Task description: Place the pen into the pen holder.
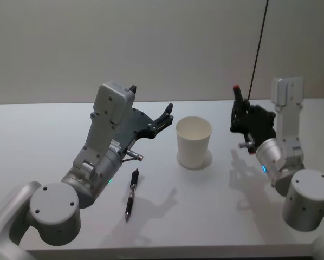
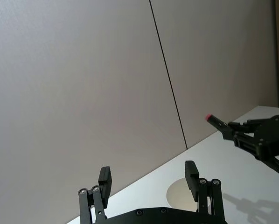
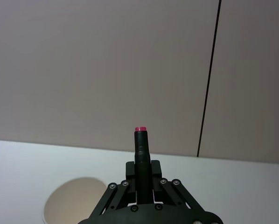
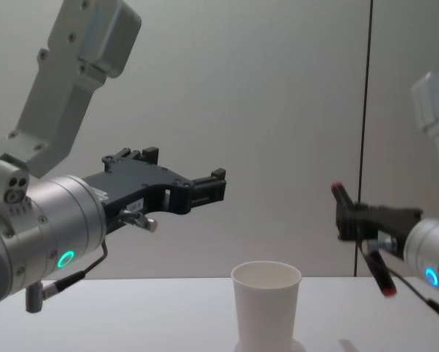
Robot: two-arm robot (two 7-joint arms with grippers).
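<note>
1. R tool (image 1: 239, 107) (image 3: 141, 169) (image 4: 347, 216): fingers clamped on pen (image 1: 237, 96) (image 3: 140, 144) (image 4: 379, 273), raised off worktop (image 1: 43, 135), to the right of cup (image 1: 194, 142) (image 4: 266, 308) & apart from it.
2. Pen: black w/ red end up, near upright in head view, tilted in chest view. Both ends stick out past the fingers. It sits above rim level, not over the cup mouth.
3. L tool (image 1: 167, 111) (image 2: 149, 179) (image 4: 218, 183): fingers apart, nothing btwn them. Raised left of cup, tips pointing toward it, above rim.
4. Cup: white, upright, mid-worktop btwn the two tools, looks empty inside.
5. 2nd pen (image 1: 131, 194): dark, lies flat on worktop, front-left of cup, near L arm, touching neither tool.
</note>
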